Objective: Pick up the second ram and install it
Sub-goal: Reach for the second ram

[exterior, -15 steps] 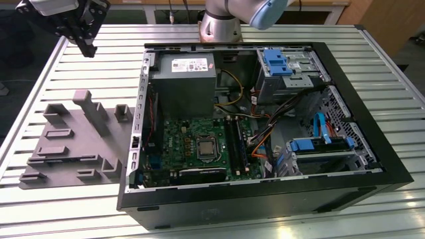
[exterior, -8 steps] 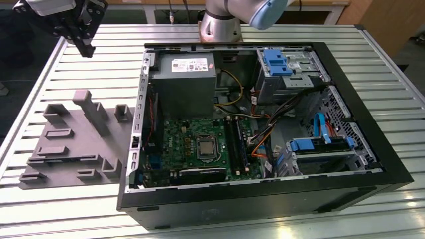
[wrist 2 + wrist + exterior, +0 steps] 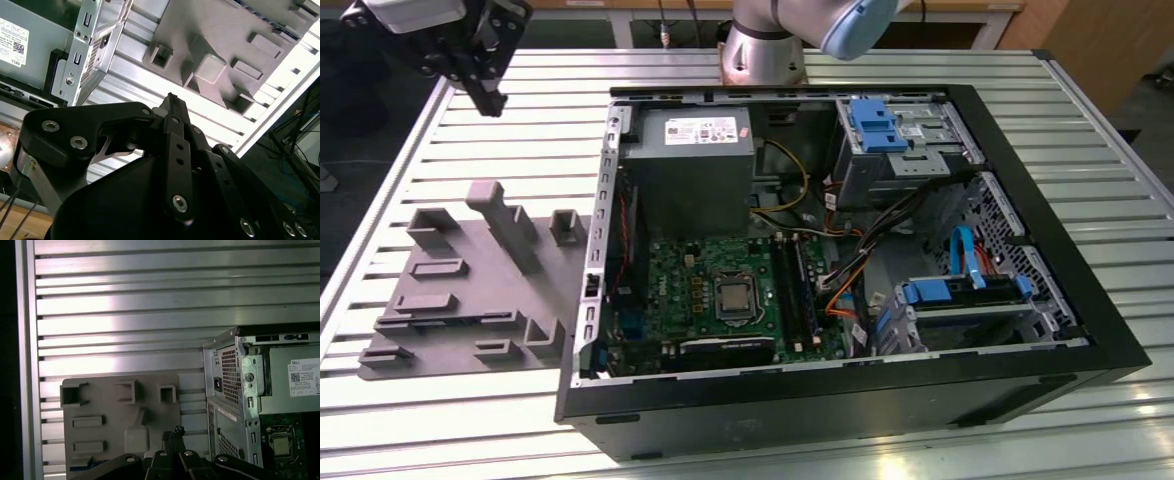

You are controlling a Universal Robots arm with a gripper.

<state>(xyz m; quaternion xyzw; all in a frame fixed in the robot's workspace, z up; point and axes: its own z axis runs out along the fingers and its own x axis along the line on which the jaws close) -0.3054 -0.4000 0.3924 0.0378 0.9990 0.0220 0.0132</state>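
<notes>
Black linkage gripper [image 3: 173, 432], jaws pressed together, nothing gripped, hangs over light grey moulded plastic tray [image 3: 107, 412]. Black open computer case [image 3: 854, 405] to one side. Second ram's place and axis: cannot tell.

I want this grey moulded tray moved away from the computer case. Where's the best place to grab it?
Probably the tall raised rib on the grey tray, taken from straight above across its narrow sides: it stands well above the low blocks, and the computer case crowds the tray's exterior-view right edge.
</notes>
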